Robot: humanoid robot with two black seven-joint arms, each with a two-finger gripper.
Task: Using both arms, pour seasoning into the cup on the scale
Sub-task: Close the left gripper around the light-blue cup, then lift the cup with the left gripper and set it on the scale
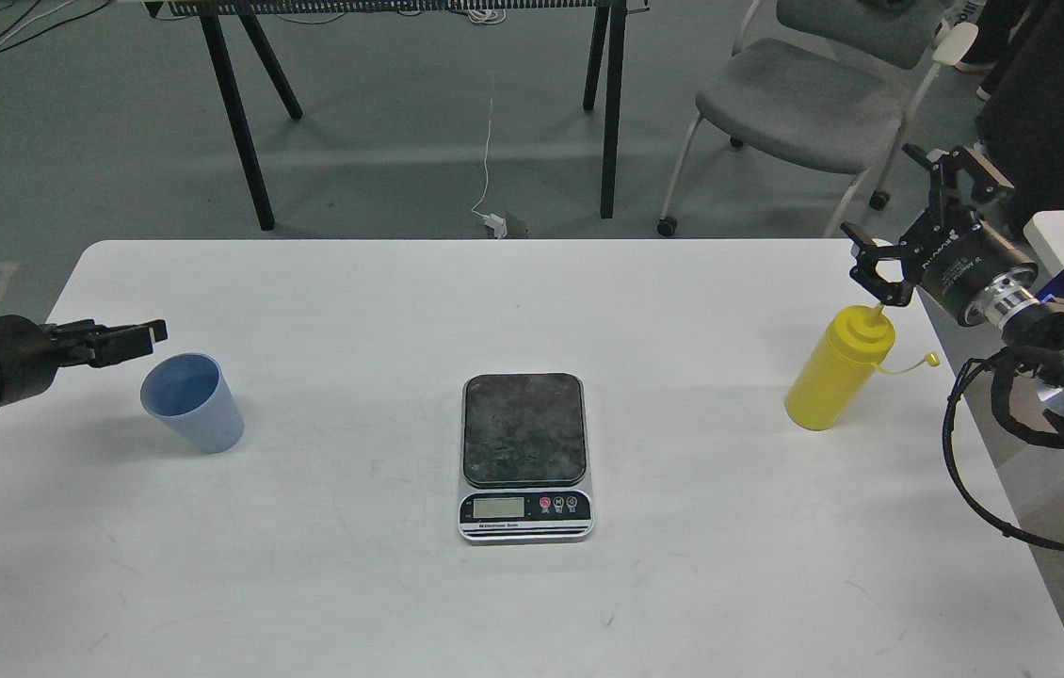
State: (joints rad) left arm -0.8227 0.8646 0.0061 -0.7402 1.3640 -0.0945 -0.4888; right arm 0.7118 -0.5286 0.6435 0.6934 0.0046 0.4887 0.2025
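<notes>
Scale (523,443) sits mid-table (381,584), bare. Cup (193,402) upright at left, just beside left gripper (151,336), finger gap unclear. Right gripper (899,212) spread wide above yellow bottle (835,377), far right.

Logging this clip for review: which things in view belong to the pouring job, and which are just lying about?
Job:
yellow bottle
blue cup
scale
left gripper
right gripper
table

Lying about:
grey chair
black table legs
white cable
</notes>
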